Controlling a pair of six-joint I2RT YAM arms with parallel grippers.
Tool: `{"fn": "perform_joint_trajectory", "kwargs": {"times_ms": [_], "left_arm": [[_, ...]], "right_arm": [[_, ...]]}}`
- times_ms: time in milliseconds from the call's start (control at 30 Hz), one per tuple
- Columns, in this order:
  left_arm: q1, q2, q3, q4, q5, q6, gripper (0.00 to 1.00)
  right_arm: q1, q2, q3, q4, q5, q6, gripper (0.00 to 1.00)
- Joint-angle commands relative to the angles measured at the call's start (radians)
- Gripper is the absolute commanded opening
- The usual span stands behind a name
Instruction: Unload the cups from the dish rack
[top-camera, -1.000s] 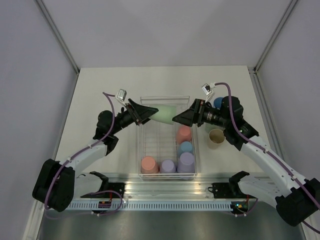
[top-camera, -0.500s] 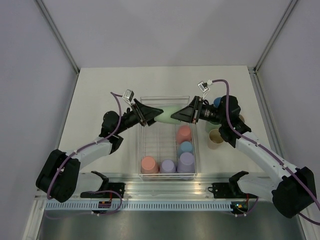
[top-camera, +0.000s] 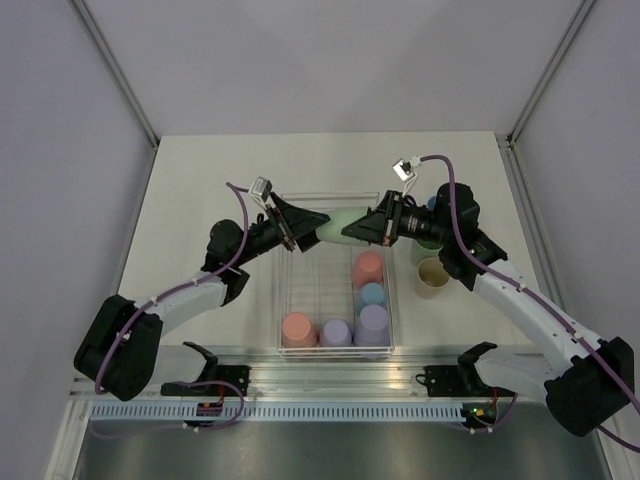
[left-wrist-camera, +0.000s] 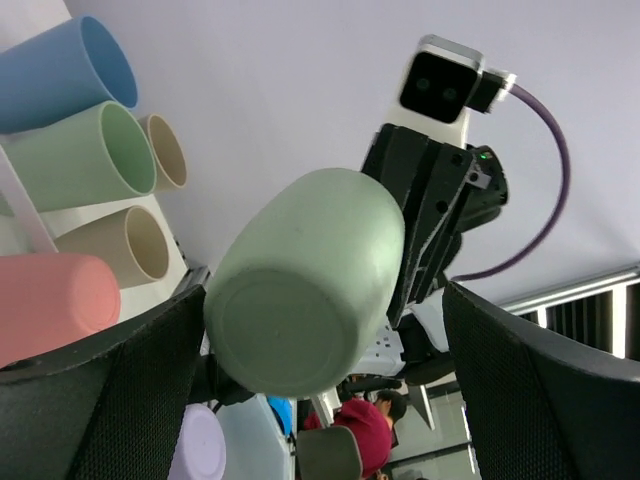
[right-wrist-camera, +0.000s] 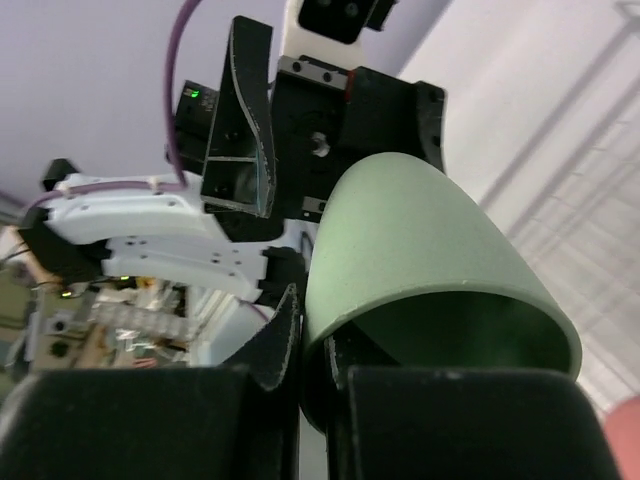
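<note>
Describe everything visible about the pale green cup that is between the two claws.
The pale green cup is a matte, plastic-looking tumbler, slightly tapered, without handle. It lies sideways in the air above the far end of the dish rack, base toward the left claw, mouth toward the right claw. The right claw seems to pinch its wall; the left claw's fingers look spread around the base.

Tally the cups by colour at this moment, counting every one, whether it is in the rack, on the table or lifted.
Salmon cups: 2
Lavender cups: 2
Blue cups: 2
Green cups: 2
Beige cups: 2
Total: 10
</note>
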Motion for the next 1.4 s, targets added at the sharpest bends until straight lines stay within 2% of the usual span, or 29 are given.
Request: {"fn": "perform_joint_trajectory", "kwargs": {"times_ms": [0, 67, 100, 167, 200, 267, 333, 400, 533, 600, 633, 767, 967, 1167, 1200, 1233, 1367], "left_arm": [[0.033, -0.026, -0.001, -0.063, -0.048, 0.047, 1.0], [0.058, -0.039, -0.027, -0.068, -0.05, 0.055, 1.0], [0.085, -0.041, -0.036, -0.054, -0.039, 0.048, 1.0], [0.107, -0.044, -0.053, -0.049, -0.024, 0.047, 1.0], [0.117, -0.044, -0.054, -0.052, -0.005, 0.059, 1.0], [0.119, -0.052, -0.033, -0.126, 0.013, 0.097, 1.0], [0.118, -0.065, 0.001, -0.259, 0.027, 0.179, 1.0], [0.118, -0.099, 0.013, -0.328, 0.02, 0.254, 1.0], [0.118, -0.16, 0.106, -0.592, -0.02, 0.419, 1.0], [0.116, -0.18, 0.16, -0.776, -0.046, 0.519, 1.0], [0.116, -0.185, 0.177, -0.776, -0.053, 0.55, 1.0], [0.102, -0.165, 0.255, -0.968, -0.066, 0.706, 1.0], [0.0, -0.061, 0.386, -1.147, -0.174, 0.884, 1.0], [-0.146, 0.054, 0.513, -1.27, -0.371, 1.008, 1.0], [-0.164, 0.066, 0.524, -1.276, -0.404, 1.018, 1.0], [-0.174, 0.076, 0.542, -1.289, -0.418, 1.026, 1.0], [-0.208, 0.115, 0.584, -1.319, -0.462, 1.076, 1.0]], "right_arm": [[-0.001, -0.047, 0.137, -0.317, 0.144, -0.251, 0.01], [-0.012, -0.044, 0.204, -0.424, 0.22, -0.354, 0.01], [-0.016, -0.037, 0.235, -0.559, 0.345, -0.385, 0.01], [-0.032, 0.005, 0.327, -0.738, 0.473, -0.457, 0.01], [-0.039, 0.031, 0.364, -0.799, 0.625, -0.472, 0.01], [-0.058, 0.132, 0.471, -0.944, 0.749, -0.512, 0.01], [-0.084, 0.225, 0.548, -0.992, 0.821, -0.535, 0.01], [-0.098, 0.288, 0.597, -1.034, 0.826, -0.56, 0.01], [-0.108, 0.521, 0.786, -1.121, 0.86, -0.59, 0.01], [-0.108, 0.626, 0.87, -1.181, 0.871, -0.601, 0.01], [-0.108, 0.652, 0.887, -1.181, 0.871, -0.603, 0.01], [-0.107, 0.769, 0.948, -1.216, 0.9, -0.603, 0.01], [-0.108, 0.868, 0.947, -1.226, 0.925, -0.609, 0.01], [-0.108, 0.918, 0.95, -1.221, 0.915, -0.609, 0.01], [-0.108, 0.921, 0.95, -1.218, 0.915, -0.607, 0.03], [-0.107, 0.93, 0.952, -1.215, 0.918, -0.607, 0.1], [-0.108, 0.944, 0.955, -1.213, 0.928, -0.609, 0.21]]}}
